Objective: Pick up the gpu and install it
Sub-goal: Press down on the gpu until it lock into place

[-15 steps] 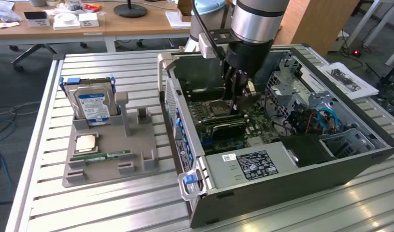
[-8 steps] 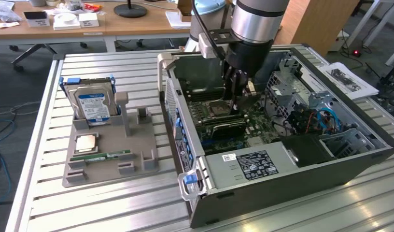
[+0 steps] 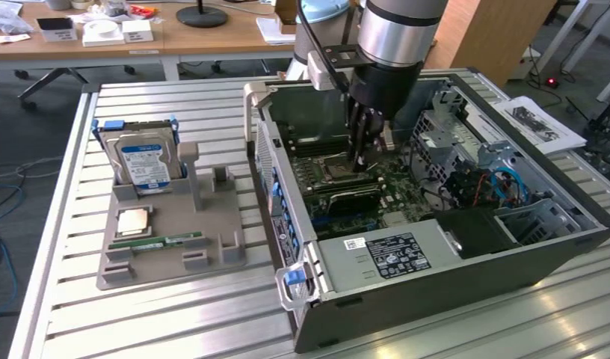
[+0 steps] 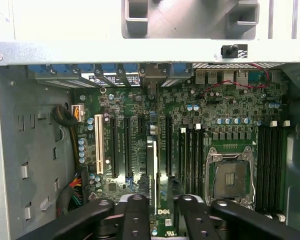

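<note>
The job was at the putting-in step. The pincer (image 3: pixel 360 161) was down inside the open computer case (image 3: pixel 544 254), low over the green main board (image 4: pixel 230 115). In the wrist view the gpu (image 4: pixel 150 160) showed edge-on as a thin pale strip. It stood up among the long black slots (image 4: pixel 114 147) on the board, right in front of the pincer (image 4: pixel 162 200). I could not tell if the pincer had hold of the gpu or had let go, or how wide it was. I also could not tell if the card was pushed all the way into its slot.

Out on the bench (image 3: pixel 135 321), the grey holder (image 3: pixel 165 262) had the hard drive (image 3: pixel 146 164) standing in it and the small RAM stick (image 3: pixel 165 241) lying flat. No gpu sat there, so I think the picking-up part was done.

I think the next move would need care. The card had to stay straight over its slot and go down evenly. A tilt could jam it or bend it, and the parts near it were very close.
</note>
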Controlling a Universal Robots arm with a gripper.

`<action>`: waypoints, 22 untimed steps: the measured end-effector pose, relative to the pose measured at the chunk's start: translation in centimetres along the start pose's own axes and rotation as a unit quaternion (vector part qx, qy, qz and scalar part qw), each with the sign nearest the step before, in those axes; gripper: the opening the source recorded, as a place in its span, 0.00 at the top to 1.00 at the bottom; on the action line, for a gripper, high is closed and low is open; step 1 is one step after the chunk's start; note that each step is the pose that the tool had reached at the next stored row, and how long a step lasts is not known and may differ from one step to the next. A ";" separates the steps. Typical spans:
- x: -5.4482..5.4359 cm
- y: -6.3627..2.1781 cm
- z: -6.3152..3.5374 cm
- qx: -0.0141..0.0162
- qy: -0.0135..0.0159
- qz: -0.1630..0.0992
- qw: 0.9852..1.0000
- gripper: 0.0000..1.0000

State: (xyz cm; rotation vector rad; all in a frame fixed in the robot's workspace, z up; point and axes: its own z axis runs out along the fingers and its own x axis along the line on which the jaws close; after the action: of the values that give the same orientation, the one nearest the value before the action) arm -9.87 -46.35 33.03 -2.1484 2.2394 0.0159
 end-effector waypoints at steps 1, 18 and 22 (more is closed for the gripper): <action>0.0 0.00 0.00 0.000 0.000 0.000 1.000 0.74; 0.0 0.00 0.01 0.000 0.000 0.000 1.000 0.89; 0.0 0.01 0.59 0.000 0.000 0.000 1.000 0.89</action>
State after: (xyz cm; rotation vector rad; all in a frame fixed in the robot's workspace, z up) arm -9.88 -46.35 32.43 -2.1485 2.2395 0.0159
